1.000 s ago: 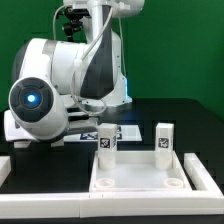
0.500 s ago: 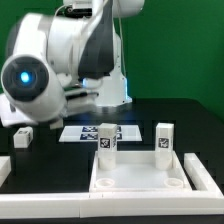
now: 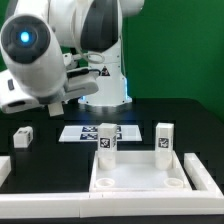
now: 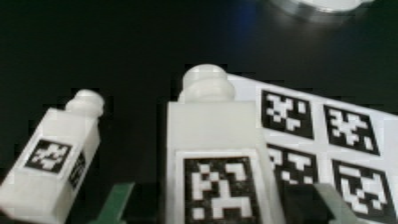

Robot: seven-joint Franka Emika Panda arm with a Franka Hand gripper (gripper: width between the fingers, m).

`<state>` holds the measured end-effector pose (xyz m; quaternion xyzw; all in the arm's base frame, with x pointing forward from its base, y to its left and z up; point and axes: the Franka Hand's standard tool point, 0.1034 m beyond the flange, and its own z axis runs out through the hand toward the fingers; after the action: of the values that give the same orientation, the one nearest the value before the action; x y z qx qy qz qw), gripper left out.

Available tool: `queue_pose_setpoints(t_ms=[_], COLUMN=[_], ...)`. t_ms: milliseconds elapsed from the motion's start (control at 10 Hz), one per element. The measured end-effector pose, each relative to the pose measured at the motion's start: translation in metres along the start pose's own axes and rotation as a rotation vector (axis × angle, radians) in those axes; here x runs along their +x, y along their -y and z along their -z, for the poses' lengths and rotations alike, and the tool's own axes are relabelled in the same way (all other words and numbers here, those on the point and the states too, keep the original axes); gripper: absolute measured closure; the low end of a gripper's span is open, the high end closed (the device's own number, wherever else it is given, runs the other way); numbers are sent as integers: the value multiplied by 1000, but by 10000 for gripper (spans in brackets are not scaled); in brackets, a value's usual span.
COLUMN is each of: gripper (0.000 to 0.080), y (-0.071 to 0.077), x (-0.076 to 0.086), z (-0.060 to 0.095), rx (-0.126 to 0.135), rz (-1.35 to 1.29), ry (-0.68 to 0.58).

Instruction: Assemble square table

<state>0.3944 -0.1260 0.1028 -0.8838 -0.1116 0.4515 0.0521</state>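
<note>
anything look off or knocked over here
Nothing broken or spilled. One leg and a second leg stand upright in the slab's far corners. A loose leg seems to lie flat on the tabletop at the exterior view's left, apart from the slab; a held leg sits between the jaws.

Glossy white rounded arm (image 3: 95, 25) with a glowing blue joint light (image 3: 25, 37).

I see a white square table (image 3: 140, 185) on a black desk (image 3: 50, 185). Its white legs (image 3: 107, 141) carry black-and-white square-patterned tags. The marker board (image 3: 82, 132) is white with black-patterned tags. The arm (image 3: 95, 40) is white with a glowing blue ring, and the backdrop (image 3: 190, 50) is green.
</note>
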Motion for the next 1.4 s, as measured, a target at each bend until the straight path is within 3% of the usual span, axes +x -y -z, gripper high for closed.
queue_pose_setpoints(t_ms=[100, 200, 300, 400, 600, 700, 800, 1100, 1200, 1400], gripper=[509, 509, 509, 509, 509, 509, 509, 509, 509, 509], y=[2, 3, 5, 2, 0, 3, 23, 88, 99, 89], x=[-1, -3, -5, -3, -3, 8, 28, 78, 86, 78], z=[28, 68, 94, 106, 104, 108, 108, 153, 165, 165], rx=[-5, -24, -41, -52, -69, -68, -72, -63, -69, -93], rz=[14, 22, 22, 24, 21, -19, -54, -191, -198, -187], ry=[-66, -149, -208, -290, -392, -476, -538, -738, -792, -900])
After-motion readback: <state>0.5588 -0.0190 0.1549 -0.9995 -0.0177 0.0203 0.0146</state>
